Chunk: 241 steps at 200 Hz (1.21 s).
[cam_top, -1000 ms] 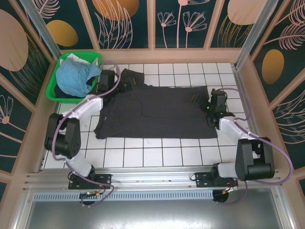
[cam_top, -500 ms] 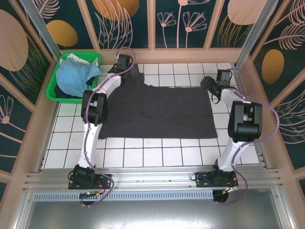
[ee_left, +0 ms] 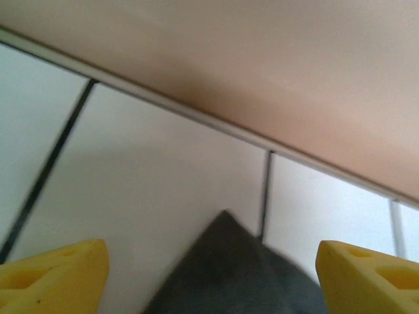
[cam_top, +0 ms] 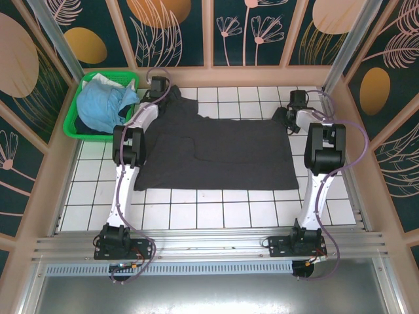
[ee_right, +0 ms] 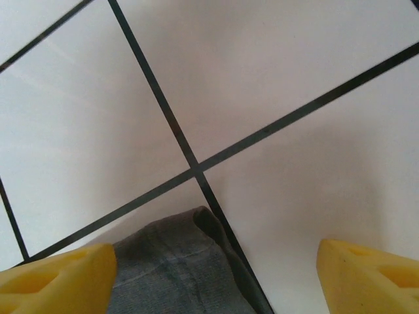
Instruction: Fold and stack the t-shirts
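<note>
A dark charcoal t-shirt (cam_top: 216, 154) lies spread flat on the white tiled table. A light blue t-shirt (cam_top: 101, 104) is bunched in the green basket (cam_top: 74, 123) at the far left. My left gripper (cam_top: 165, 91) reaches to the dark shirt's far left corner; in the left wrist view that corner (ee_left: 229, 275) lies between the open yellow fingertips (ee_left: 55, 278) of the left gripper (ee_left: 213, 281). My right gripper (cam_top: 286, 116) is at the far right corner. The hemmed corner (ee_right: 177, 268) sits between the open jaws of the right gripper (ee_right: 213, 278), unpinched.
The back wall (ee_left: 262, 65) rises just beyond the left gripper. Both arms stretch nearly the full depth of the table along the shirt's sides. Bare tiles (cam_top: 216, 209) lie between the shirt and the near rail.
Both arms have stretched toward the back. The left gripper went from beside the basket to the shirt's far left corner, the right from the shirt's right edge to its far right corner. Both jaws narrowed slightly.
</note>
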{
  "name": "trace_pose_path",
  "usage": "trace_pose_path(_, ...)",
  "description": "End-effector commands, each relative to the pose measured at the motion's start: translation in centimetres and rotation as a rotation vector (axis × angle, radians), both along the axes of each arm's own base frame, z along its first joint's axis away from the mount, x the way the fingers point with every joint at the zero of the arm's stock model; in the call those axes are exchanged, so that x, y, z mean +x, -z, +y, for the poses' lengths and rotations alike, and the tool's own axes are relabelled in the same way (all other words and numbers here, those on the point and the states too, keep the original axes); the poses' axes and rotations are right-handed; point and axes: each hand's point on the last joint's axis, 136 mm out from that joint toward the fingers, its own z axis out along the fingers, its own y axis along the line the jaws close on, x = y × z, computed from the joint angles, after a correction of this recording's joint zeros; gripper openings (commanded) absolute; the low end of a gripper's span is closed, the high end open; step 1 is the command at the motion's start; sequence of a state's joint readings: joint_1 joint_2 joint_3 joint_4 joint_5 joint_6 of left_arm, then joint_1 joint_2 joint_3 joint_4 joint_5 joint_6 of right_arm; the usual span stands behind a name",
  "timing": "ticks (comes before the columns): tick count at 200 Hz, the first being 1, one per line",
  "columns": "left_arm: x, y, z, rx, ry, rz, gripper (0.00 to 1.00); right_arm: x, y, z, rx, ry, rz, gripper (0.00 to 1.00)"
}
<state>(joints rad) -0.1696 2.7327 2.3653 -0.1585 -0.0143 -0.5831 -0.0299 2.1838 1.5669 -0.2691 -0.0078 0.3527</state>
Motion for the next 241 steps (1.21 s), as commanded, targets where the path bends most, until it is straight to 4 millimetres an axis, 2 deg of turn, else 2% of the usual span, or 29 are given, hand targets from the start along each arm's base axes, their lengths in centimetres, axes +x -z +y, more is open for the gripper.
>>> trace_pose_path(1,0.0,1.8,-1.3,-0.075,0.004,0.024,0.80,-0.3,1.5,0.3,0.004,-0.012,0.056,0.80)
trace_pose_path(20,-0.1,2.5,-1.2,-0.085,-0.016,0.032,0.76,0.4,1.7,0.8,0.025,-0.019,0.070,0.78)
trace_pose_path(49,0.1,3.0,-1.6,-0.121,-0.003,0.036,0.59,1.2,2.1,1.4,0.031,-0.030,0.072,0.75)
trace_pose_path(69,0.1,2.9,-1.8,-0.120,0.009,0.034,0.44,1.4,2.2,1.7,0.044,-0.040,0.065,0.66)
trace_pose_path(83,0.0,2.9,-2.1,-0.115,0.036,0.038,0.38,1.6,1.9,2.2,0.063,-0.055,0.053,0.61)
trace_pose_path(121,-1.5,3.5,-2.4,-0.034,0.118,0.105,0.22,2.0,-0.7,3.4,0.112,-0.099,0.006,0.36)
trace_pose_path(148,-2.5,2.3,-1.5,0.087,0.137,0.129,0.11,1.9,-3.2,3.7,0.112,-0.111,-0.038,0.24)
trace_pose_path(166,-2.5,0.6,-1.2,0.110,0.141,0.094,0.00,1.7,-4.4,3.6,0.106,-0.107,-0.063,0.15)
trace_pose_path(188,-2.2,-2.1,-1.0,0.119,0.137,0.046,0.00,1.6,-5.3,3.5,0.101,-0.106,-0.079,0.06)
trace_pose_path(200,-1.9,-4.4,-0.9,0.119,0.122,0.005,0.00,1.4,-5.7,3.4,0.097,-0.104,-0.085,0.03)
trace_pose_path(220,-1.6,-9.3,-0.9,0.075,0.099,-0.086,0.00,1.0,-6.4,3.2,0.093,-0.099,-0.102,0.01)
trace_pose_path(241,-2.4,-14.1,-0.8,0.050,0.084,-0.183,0.00,0.5,-7.2,3.0,0.089,-0.097,-0.120,0.00)
